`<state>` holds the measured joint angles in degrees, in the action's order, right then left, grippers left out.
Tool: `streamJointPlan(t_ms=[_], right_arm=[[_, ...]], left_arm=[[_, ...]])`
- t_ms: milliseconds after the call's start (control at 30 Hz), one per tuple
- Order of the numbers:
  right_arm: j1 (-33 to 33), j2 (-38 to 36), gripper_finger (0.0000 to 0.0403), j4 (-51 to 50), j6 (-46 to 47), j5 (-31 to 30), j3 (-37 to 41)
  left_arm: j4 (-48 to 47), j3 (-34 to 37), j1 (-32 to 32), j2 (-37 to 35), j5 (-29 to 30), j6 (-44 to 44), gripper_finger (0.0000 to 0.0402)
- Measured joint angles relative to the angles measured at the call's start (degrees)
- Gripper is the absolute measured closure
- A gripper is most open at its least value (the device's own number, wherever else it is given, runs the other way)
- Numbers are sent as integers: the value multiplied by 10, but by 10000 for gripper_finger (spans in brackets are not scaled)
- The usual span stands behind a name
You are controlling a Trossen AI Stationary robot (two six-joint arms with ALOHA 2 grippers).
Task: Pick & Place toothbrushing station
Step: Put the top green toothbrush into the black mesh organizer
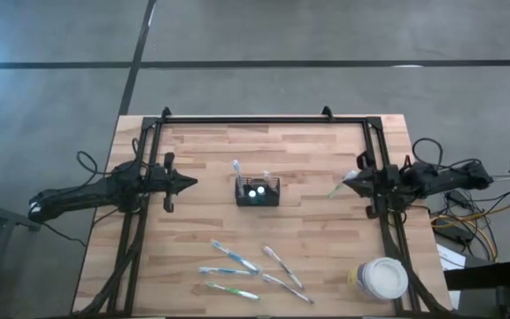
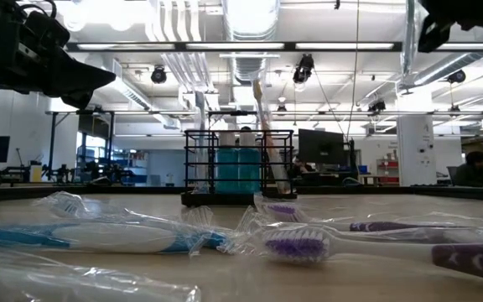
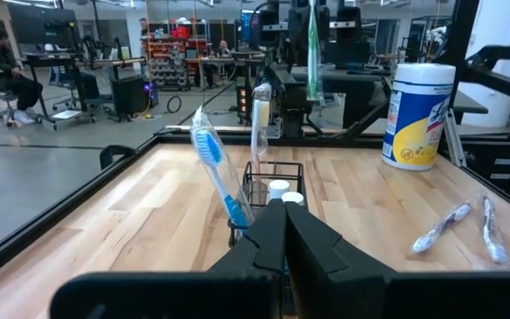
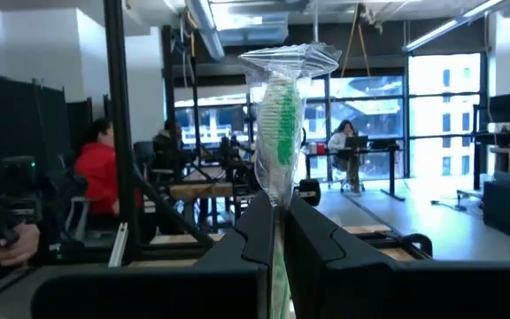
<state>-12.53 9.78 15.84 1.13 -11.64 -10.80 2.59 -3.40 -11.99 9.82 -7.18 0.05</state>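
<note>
Right pincer (image 4: 275, 232) grips a wrapped green toothbrush (image 4: 279, 133) upright at the table's (image 1: 326, 168) right edge. Left pincer (image 1: 187, 183) waits closed. The caddy (image 1: 257, 192) sits mid-table; five wrapped toothbrushes (image 1: 235, 257) lie nearer the front.

arms: two, matte black, slim jointed links | left pincer (image 1: 187, 183): black, tapered to a point | right pincer (image 1: 347, 180): black, angular fingers | cables: black loops trailing off both arm bases | markings: none legible
</note>
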Motion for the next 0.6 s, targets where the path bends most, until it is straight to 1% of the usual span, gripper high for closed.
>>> streamJointPlan(t_ms=[133, 300, 600], right_arm=[[0, -38, 394, -1, 2, -1, 22], [2, -74, 394, 0, 27, -4, 42], [2, -97, 394, -1, 37, -26, 62]], left_arm=[[0, 0, 0, 0, 0, 1, 394], [0, 0, 0, 0, 1, 5, 394], [0, 0, 0, 0, 1, 5, 394]])
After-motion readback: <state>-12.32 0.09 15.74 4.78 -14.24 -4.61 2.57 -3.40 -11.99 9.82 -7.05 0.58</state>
